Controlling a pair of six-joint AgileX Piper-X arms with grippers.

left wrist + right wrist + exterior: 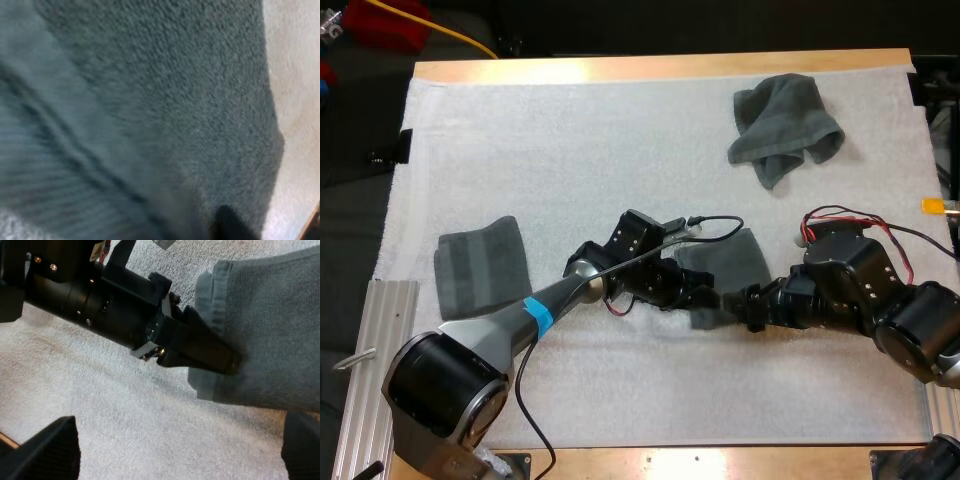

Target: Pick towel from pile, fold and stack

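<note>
Surface: white mat over wooden worktop, metal rail at 8 o'clock edge. crumpled towel at 1 o'clock, folded towel at 9. centre towel lies flat; left claw at its 7 o'clock edge, grip can't tell. right claw open, well above the table.

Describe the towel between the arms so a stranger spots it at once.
On the white mat, find where the left end effector and right end effector face each other. The flat towel lies there, unlike the crumpled towel far right and the folded towel at left.
</note>
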